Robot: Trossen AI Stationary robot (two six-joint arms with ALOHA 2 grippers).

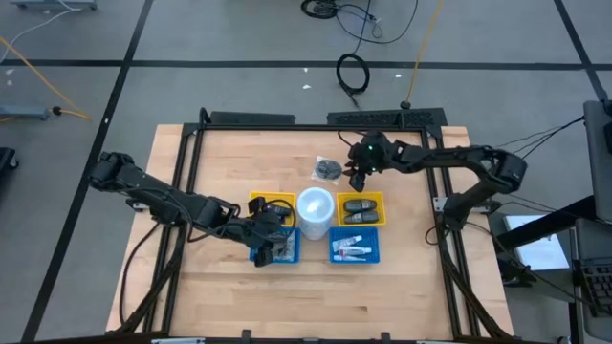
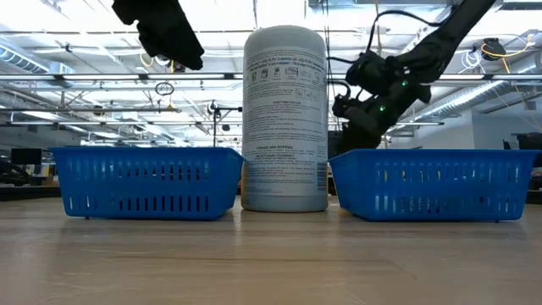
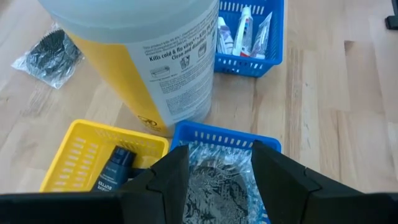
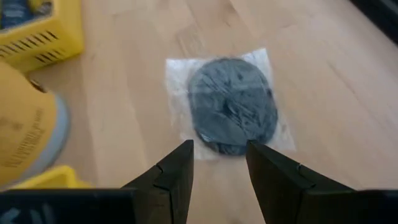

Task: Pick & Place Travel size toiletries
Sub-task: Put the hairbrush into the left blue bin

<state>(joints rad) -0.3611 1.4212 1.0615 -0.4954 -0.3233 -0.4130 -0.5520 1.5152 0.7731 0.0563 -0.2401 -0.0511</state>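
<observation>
Surface: pale wooden counter (image 1: pixel 229 296) inside a black frame, grey floor with cables around it.
Landmark: white wipes canister (image 1: pixel 315 211) upright at mid-counter, printed label, yellow band low on its side.
Travel size toiletries: small white tubes (image 1: pixel 352 249) with little caps and red and blue markings, lying flat in the blue basket (image 1: pixel 374 256) just right of the canister on the near side; seen again past the canister in the left wrist view (image 3: pixel 244 28), packed side by side with a clear wrapper among them.
Yellow bin beside canister, right: yellow bin (image 1: pixel 382 201) holding two black oblong gadgets (image 1: pixel 360 210), directly behind the toiletries basket.
Left of canister: second yellow bin (image 1: pixel 253 199) with a dark bottle (image 3: pixel 115 168); second blue basket (image 1: pixel 293 251) with a clear bag with a dark round pad.
Behind canister: another clear bag with a dark oval pad (image 4: pixel 231 106) flat on bare wood.
Left end effector (image 1: pixel 264 242): over the left blue basket, fingers spread, poised above the bag with the round pad, pinching nothing.
Right end effector (image 1: pixel 357 179): behind and right of the canister, fingers spread, hovering near the bag with the oval pad, empty.
</observation>
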